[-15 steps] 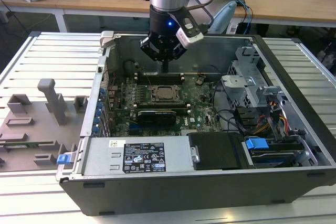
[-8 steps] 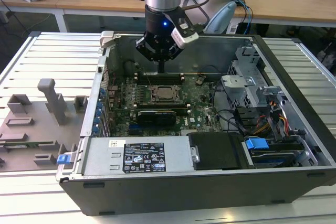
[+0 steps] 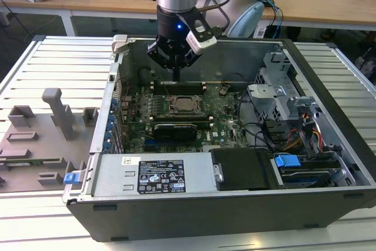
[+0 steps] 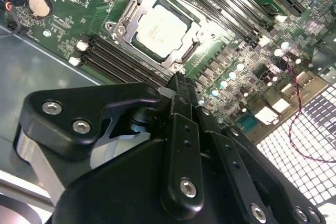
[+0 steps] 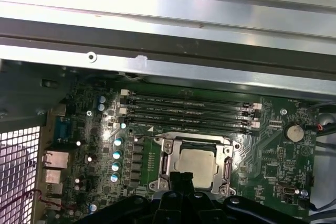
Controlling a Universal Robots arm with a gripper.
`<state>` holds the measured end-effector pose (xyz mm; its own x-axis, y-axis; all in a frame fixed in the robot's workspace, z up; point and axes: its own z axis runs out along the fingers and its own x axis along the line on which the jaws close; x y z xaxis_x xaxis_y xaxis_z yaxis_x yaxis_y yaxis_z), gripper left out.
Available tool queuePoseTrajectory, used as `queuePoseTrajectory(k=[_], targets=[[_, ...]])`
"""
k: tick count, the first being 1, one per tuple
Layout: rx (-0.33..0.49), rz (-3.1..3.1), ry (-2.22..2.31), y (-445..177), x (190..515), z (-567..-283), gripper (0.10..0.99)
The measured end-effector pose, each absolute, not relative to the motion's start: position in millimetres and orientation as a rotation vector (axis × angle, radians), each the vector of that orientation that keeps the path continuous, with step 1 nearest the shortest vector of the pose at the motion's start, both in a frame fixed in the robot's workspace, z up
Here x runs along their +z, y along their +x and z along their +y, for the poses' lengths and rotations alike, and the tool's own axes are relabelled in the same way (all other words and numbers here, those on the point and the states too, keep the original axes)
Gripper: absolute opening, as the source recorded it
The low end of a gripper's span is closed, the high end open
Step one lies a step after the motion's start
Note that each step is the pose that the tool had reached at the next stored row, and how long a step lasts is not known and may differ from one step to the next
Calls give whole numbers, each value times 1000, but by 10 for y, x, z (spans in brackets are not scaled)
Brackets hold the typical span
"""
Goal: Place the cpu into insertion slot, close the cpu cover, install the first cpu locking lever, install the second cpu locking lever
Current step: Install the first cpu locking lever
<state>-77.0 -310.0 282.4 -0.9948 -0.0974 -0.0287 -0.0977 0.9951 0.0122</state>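
Inside the open computer case (image 3: 235, 210), on the green motherboard (image 3: 226, 116):

Gripper (image 3: 176, 76): the black fingers (image 4: 181, 129) were pressed together into one narrow tip, with nothing held between them. The tip hung just beside the insertion slot (image 4: 136, 36), on the side nearest the long memory slots (image 5: 189, 111). Whether it touched the board could not be told.

Cpu (image 4: 163, 27): seated flat in the insertion slot, silvery-grey metal top facing up. It was square, so no long axis could be told. Its edges ran parallel to the memory slots.

Cpu cover (image 5: 167, 162): lay down flat over the chip, its square window framing the metal top and its rails showing on both flanks in both wrist views.

In the exterior view, the socket sat near the middle of the board, directly below the arm.
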Motion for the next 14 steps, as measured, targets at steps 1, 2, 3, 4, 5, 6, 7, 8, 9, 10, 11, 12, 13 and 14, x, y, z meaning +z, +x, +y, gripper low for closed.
queuePoseTrajectory(k=[1, 2, 3, 4, 5, 6, 7, 8, 9, 10, 11, 12, 13, 14], targets=[[21, 3110, -152, -777, 2824, -3100, 106], [21, 3110, -152, -783, 2824, -3100, 106], [21, 3110, -152, -790, 2823, -3100, 106], [21, 3110, -152, -797, 2823, -3100, 106], [21, 3110, -152, -807, 2823, -3100, 106], [21, 3110, -152, -822, 2822, -3100, 106], [21, 3110, -152, -826, 2822, -3100, 106], [21, 3110, -152, -832, 2821, -3100, 106], [21, 3110, -152, -837, 2821, -3100, 106], [21, 3110, -152, -842, 2821, -3100, 106], [21, 3110, -152, -848, 2820, -3100, 106], [21, 3110, -152, -852, 2820, -3100, 106], [21, 3110, -152, -857, 2819, -3100, 106], [21, 3110, -152, -861, 2819, -3100, 106]])
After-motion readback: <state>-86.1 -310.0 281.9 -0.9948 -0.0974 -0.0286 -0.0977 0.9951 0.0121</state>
